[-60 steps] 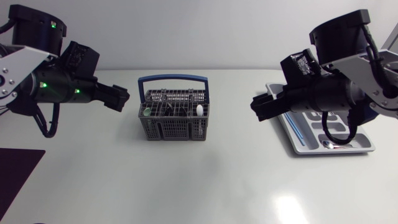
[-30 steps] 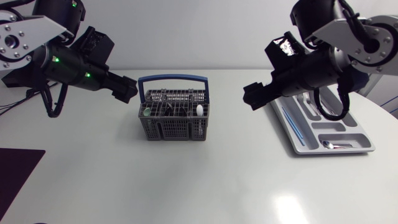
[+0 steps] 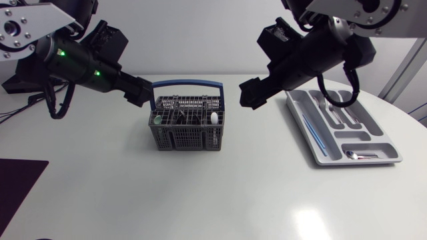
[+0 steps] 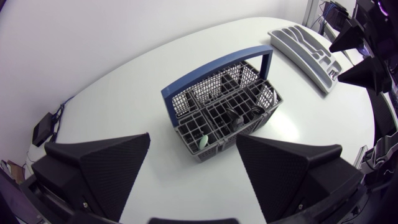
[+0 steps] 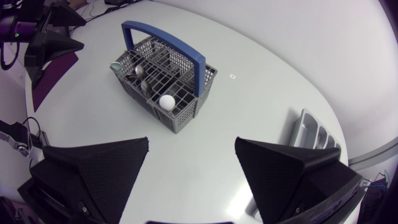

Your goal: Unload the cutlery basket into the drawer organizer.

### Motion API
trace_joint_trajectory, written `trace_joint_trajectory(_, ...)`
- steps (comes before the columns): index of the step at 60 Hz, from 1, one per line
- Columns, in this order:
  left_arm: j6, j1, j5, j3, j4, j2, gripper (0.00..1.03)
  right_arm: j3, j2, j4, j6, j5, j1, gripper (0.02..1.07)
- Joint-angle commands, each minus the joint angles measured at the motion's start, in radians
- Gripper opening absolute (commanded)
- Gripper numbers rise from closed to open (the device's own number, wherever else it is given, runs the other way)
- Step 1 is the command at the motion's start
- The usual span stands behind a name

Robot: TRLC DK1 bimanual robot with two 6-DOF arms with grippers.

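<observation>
Two-finger left claw (image 3: 139,93): spread wide, nothing held; raised over counter (image 3: 200,193), at left side of cutlery basket (image 3: 187,130), not touching it.
cutlery basket: grey mesh, blue handle (image 3: 186,85) upright; mid-counter, well apart from drawer organizer (image 3: 393,157).
basket contents: green-tipped piece (image 3: 155,121) in left compartment, dark utensils in middle, white round-ended piece (image 3: 214,118) in right compartment.
right claw (image 3: 251,94): spread wide, empty; raised between basket and organizer, touching neither.
drawer organizer: grey tray at counter's right; blue rod (image 3: 315,133) in long left slot, metal cutlery (image 3: 335,107) in far slots, metal piece (image 3: 360,155) in near cross slot.
</observation>
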Motion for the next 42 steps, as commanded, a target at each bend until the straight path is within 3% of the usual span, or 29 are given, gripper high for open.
trace_joint_trajectory(1,-0.044,-0.013,0.008,0.028,-0.013,0.014,0.96,0.038,0.037,-0.03,0.002,-0.003,0.027,1.02)
trace_joint_trajectory(19,-0.143,-0.044,0.008,0.038,-0.018,0.031,0.95,0.122,0.087,-0.1,0.009,0.002,0.079,1.02)
trace_joint_trajectory(42,-0.176,-0.093,0.006,0.033,0.0,0.06,0.95,0.167,0.115,-0.128,0.028,0.036,0.137,1.02)
